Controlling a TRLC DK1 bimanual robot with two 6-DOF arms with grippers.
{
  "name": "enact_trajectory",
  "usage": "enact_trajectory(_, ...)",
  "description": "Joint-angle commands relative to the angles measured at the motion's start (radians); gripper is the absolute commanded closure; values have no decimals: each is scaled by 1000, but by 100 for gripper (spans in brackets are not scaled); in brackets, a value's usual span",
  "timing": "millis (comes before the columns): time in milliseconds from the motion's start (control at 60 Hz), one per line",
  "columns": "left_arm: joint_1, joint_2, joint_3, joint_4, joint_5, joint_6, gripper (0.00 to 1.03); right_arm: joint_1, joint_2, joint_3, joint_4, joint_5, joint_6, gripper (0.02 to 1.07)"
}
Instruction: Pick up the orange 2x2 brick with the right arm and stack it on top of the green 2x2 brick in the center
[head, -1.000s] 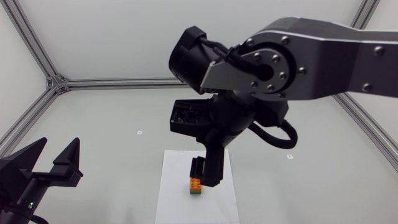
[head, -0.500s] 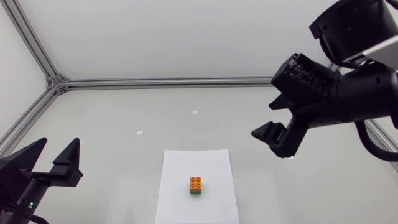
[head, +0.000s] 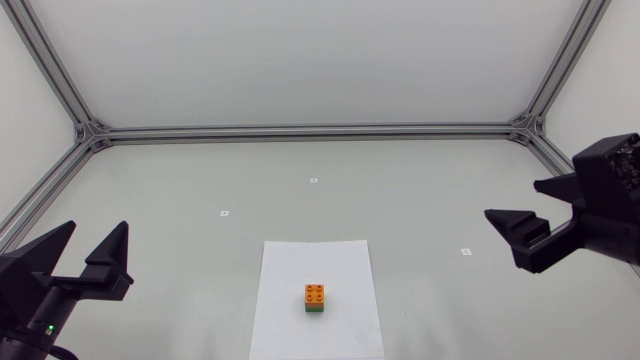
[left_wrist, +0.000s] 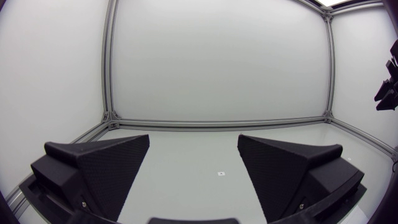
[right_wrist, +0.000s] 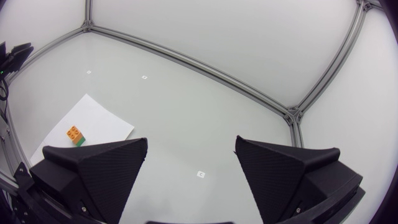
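Head view: right claw (head: 515, 207) hangs at the desk's (head: 400, 190) right edge, pointing inward, fingers apart and empty; left claw (head: 97, 238) likewise apart. Orange brick (head: 315, 293) sits studs-up on green brick (head: 315, 309), mid-paper (head: 285, 320).

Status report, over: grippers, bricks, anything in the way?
Left gripper open, empty. Right gripper open, empty, well clear. Orange brick stacked on green brick, on white sheet. Nothing in the way.
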Motion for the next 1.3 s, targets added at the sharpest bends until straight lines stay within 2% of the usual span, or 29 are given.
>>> enact_trajectory(0, 2, -8, -41, -15, 4, 13, 4, -29, -105, -74, 43, 1, 43, 7)
enact_trajectory(300, 2, -8, -41, -15, 4, 13, 4, -35, -327, -210, 109, 31, 45, 7)
enact_trajectory(383, 2, -8, -41, -15, 4, 13, 4, -78, -355, -256, 152, 30, 28, 7)
enact_trajectory(1283, 2, -8, -41, -15, 4, 13, 4, -216, -590, -680, 630, -29, 286, 7)
